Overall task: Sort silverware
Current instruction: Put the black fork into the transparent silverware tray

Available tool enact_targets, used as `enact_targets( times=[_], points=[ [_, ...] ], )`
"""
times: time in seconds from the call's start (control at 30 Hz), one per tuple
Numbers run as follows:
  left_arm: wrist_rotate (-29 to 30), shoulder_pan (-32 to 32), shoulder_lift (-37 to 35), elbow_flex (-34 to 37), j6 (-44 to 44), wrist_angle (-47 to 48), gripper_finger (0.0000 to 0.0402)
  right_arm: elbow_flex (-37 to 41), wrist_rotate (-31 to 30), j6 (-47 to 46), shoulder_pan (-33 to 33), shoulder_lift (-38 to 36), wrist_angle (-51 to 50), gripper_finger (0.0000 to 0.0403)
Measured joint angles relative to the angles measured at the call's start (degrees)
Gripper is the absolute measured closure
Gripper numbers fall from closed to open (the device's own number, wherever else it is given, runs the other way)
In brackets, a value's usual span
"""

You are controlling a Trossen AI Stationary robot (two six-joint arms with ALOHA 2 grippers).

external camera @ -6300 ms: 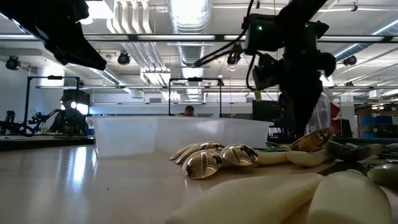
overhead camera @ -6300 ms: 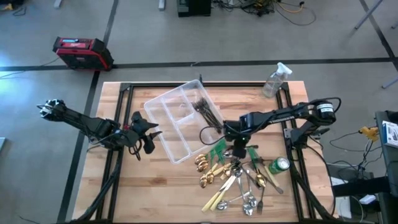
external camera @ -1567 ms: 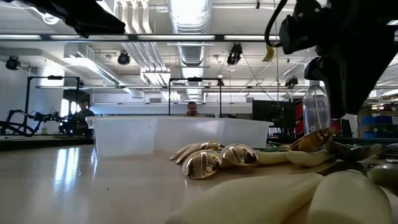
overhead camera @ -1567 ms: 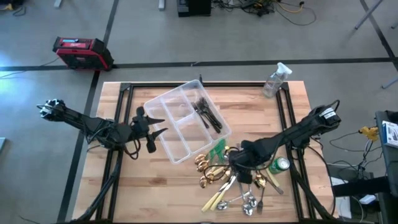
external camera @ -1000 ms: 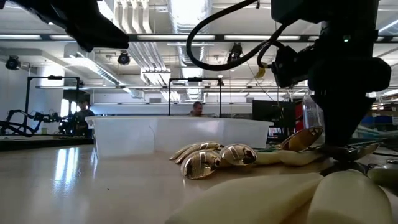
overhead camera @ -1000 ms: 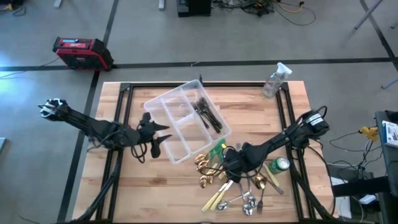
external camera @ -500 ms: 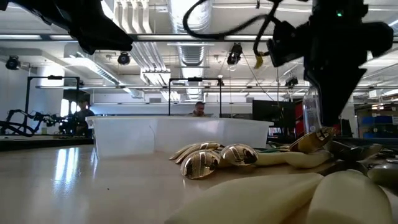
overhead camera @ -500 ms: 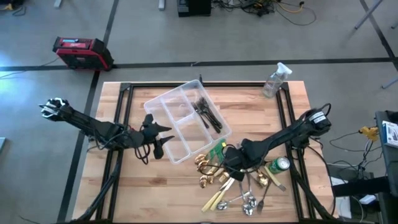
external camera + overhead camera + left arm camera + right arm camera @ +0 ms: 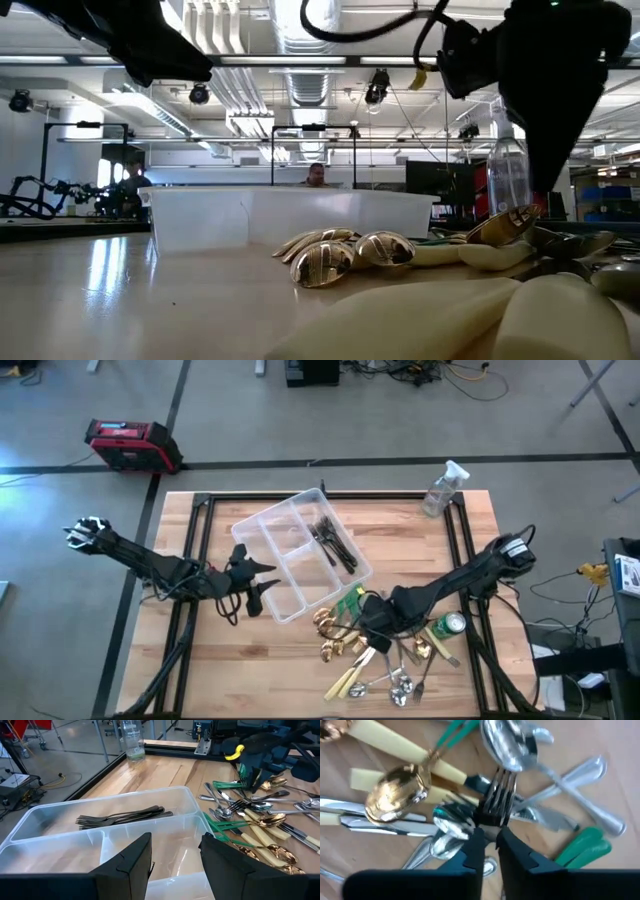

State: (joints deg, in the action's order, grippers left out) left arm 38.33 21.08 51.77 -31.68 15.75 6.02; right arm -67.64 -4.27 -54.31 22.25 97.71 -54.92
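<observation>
- Since a moment ago, the right claw (image 9: 490, 845) has begun to open just above the silverware (image 9: 385, 650) on the worktop's (image 9: 250, 670) near right.
- Left claw (image 9: 175, 855) hangs spread by the clear tray (image 9: 290, 565).

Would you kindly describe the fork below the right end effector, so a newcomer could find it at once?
Start at the clear tray in the middle of the wooden table, then go to the cutlery heap beside it. The fork lies below the right end effector there. Unlike the gold spoon and green handles nearby, it is silver with tines.
</observation>
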Motion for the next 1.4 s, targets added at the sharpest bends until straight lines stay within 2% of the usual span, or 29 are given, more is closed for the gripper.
enact_targets(
  times=[0.13,0.23,0.3,0.4,0.57,0.8,1.4],
  points=[
    [0.0,0.0,0.0,0.0,-0.2,0.0,0.0247,2.3,-0.1,-3.6,0.6,0.0,1.4,0.0293],
    [0.0,0.0,0.0,0.0,-0.2,0.1,0.0247,4.6,0.4,-3.3,0.8,0.0,6.1,0.0244],
    [0.0,0.0,0.0,0.0,-0.2,0.3,0.0247,6.5,1.6,-3.3,0.8,0.0,9.7,0.0225],
    [0.0,0.1,0.0,0.0,0.0,0.6,0.0247,9.4,2.9,-4.4,0.8,0.0,12.5,0.0219],
    [0.0,0.4,0.0,0.0,0.3,0.7,0.0247,12.3,3.0,-6.1,0.7,-0.1,12.9,0.0255],
    [0.0,0.6,0.0,0.0,1.5,0.6,0.0247,11.7,2.9,-2.8,0.7,-0.2,13.3,0.0388],
    [0.0,0.6,0.0,0.0,2.4,0.4,0.0247,3.8,1.9,7.6,-2.0,-0.2,8.2,0.0403]
  ],
)
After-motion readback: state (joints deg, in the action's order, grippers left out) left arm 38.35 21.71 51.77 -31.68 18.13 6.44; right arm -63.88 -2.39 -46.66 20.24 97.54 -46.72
